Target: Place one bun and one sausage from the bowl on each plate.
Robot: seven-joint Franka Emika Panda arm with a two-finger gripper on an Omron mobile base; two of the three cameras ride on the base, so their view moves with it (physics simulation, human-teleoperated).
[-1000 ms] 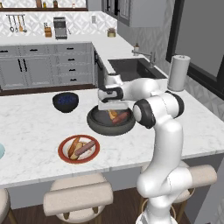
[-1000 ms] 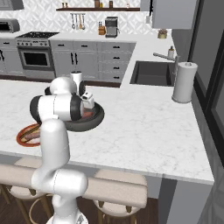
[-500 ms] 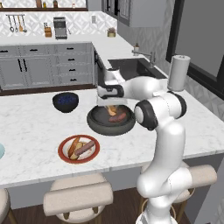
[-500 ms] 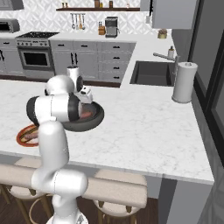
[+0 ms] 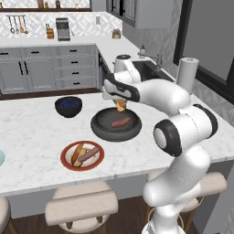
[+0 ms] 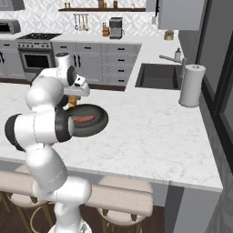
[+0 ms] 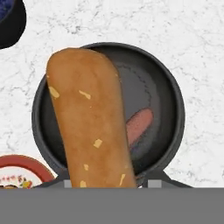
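Scanning from the left of the left base view, a sliver of the light blue plate (image 5: 1, 157) shows at the picture's edge on the marble table (image 5: 32, 132); whether anything lies on it I cannot tell. Next comes the red-rimmed plate (image 5: 82, 156), which carries a bun and a sausage side by side, so that half of the task looks done. Behind it stands the dark blue bowl (image 5: 68, 106), apart from the work. Further right sits the wide dark grey bowl (image 5: 116, 124) with one sausage (image 5: 121, 122) lying on its floor. Just above the bowl's far rim hangs the end effector (image 5: 120, 105), closed narrow on the bun (image 7: 89, 120), which the hand view shows lifted clear of the bowl and hanging lengthwise below the hand, gripped at its near end. I judge the bun to be light and soft: a hard squeeze would dent it, and held by one end it may swing or sag during a fast carry, so a steady pace toward the blue plate seems wise. The sausage looks firmer, rounder and smoother, likely to roll or slip; taking it across its middle, jaws square to its length, seems safest. At the far right stands a paper towel roll (image 5: 187, 73) beside the sink (image 5: 148, 71).
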